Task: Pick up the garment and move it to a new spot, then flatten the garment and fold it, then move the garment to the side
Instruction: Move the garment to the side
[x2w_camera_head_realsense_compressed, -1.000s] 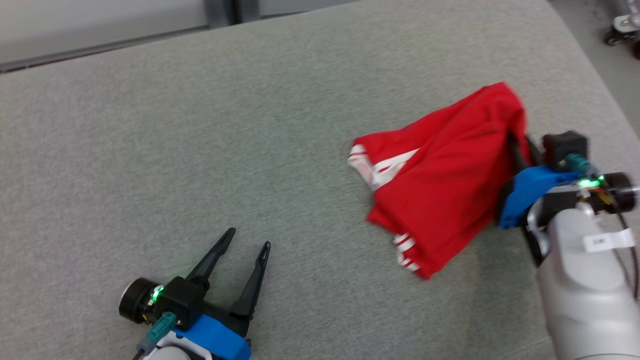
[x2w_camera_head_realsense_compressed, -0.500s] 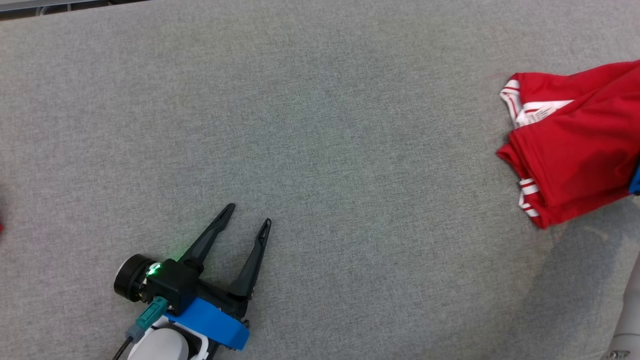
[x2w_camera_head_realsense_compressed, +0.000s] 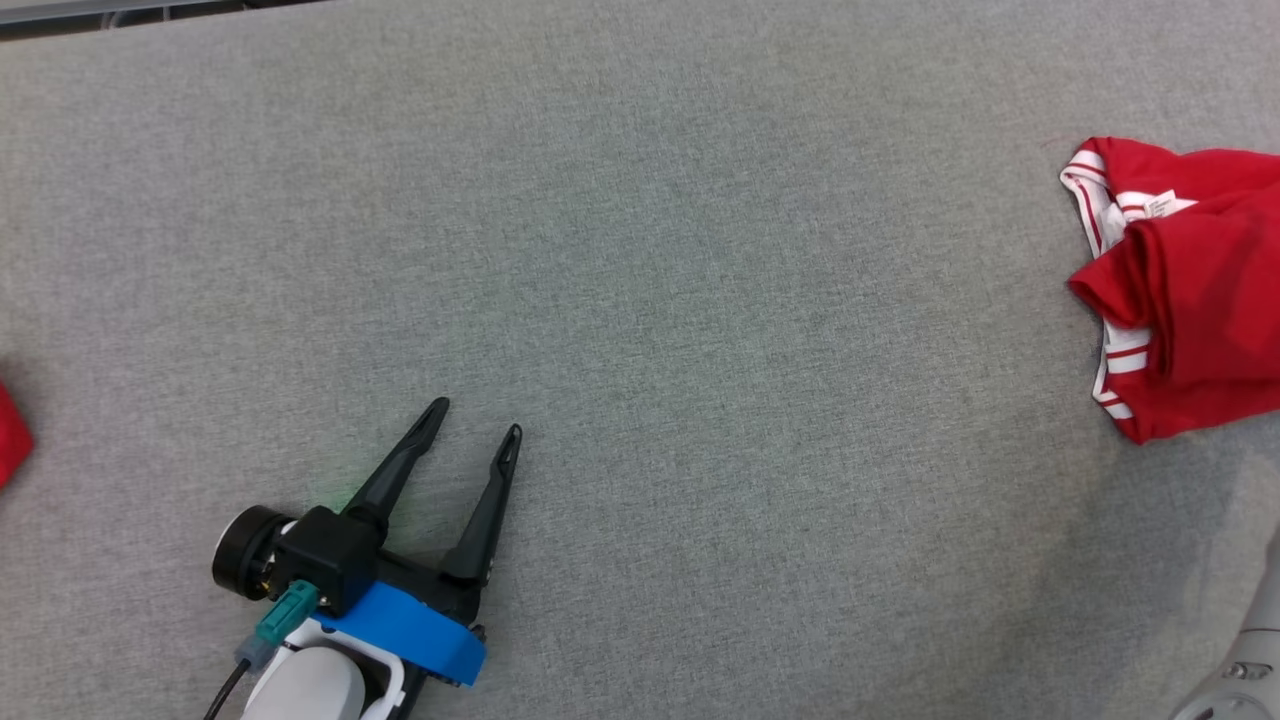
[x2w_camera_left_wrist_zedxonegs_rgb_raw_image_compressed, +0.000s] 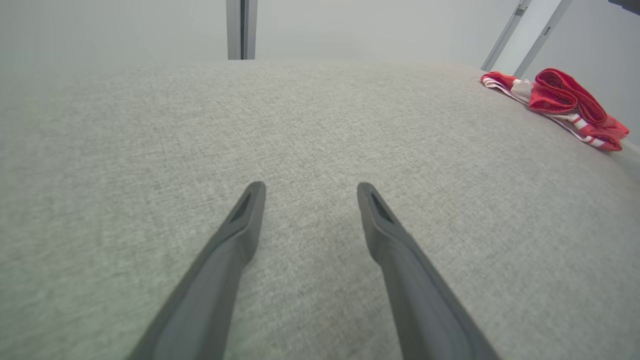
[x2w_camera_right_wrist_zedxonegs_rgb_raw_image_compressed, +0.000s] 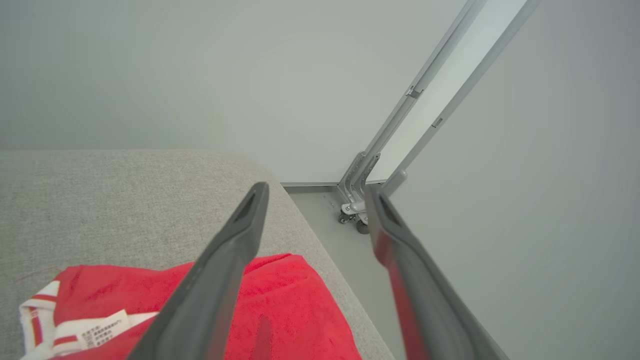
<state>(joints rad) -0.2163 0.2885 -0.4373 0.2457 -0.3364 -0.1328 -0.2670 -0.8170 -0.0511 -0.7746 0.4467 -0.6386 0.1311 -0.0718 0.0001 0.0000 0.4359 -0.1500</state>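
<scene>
The garment (x2w_camera_head_realsense_compressed: 1190, 300) is a red shirt with white striped trim, lying bunched at the right edge of the grey padded surface (x2w_camera_head_realsense_compressed: 650, 280); it also shows far right in the left wrist view as the garment (x2w_camera_left_wrist_zedxonegs_rgb_raw_image_compressed: 560, 100). My left gripper (x2w_camera_head_realsense_compressed: 475, 420) rests open at the lower left, far from it, with nothing between its fingers (x2w_camera_left_wrist_zedxonegs_rgb_raw_image_compressed: 240, 225). In the right wrist view my right gripper (x2w_camera_right_wrist_zedxonegs_rgb_raw_image_compressed: 315, 192) stands open just above the garment (x2w_camera_right_wrist_zedxonegs_rgb_raw_image_compressed: 280, 310), its jaws apart and holding nothing.
A scrap of red cloth (x2w_camera_head_realsense_compressed: 10, 435) shows at the left edge of the head view. The surface's right edge drops to the floor, where a metal frame on castors (x2w_camera_right_wrist_zedxonegs_rgb_raw_image_compressed: 357, 210) stands against pale walls.
My right gripper has opened and let go of the garment, which now lies on the surface. The head camera has swung left, shifting the garment toward the right edge.
</scene>
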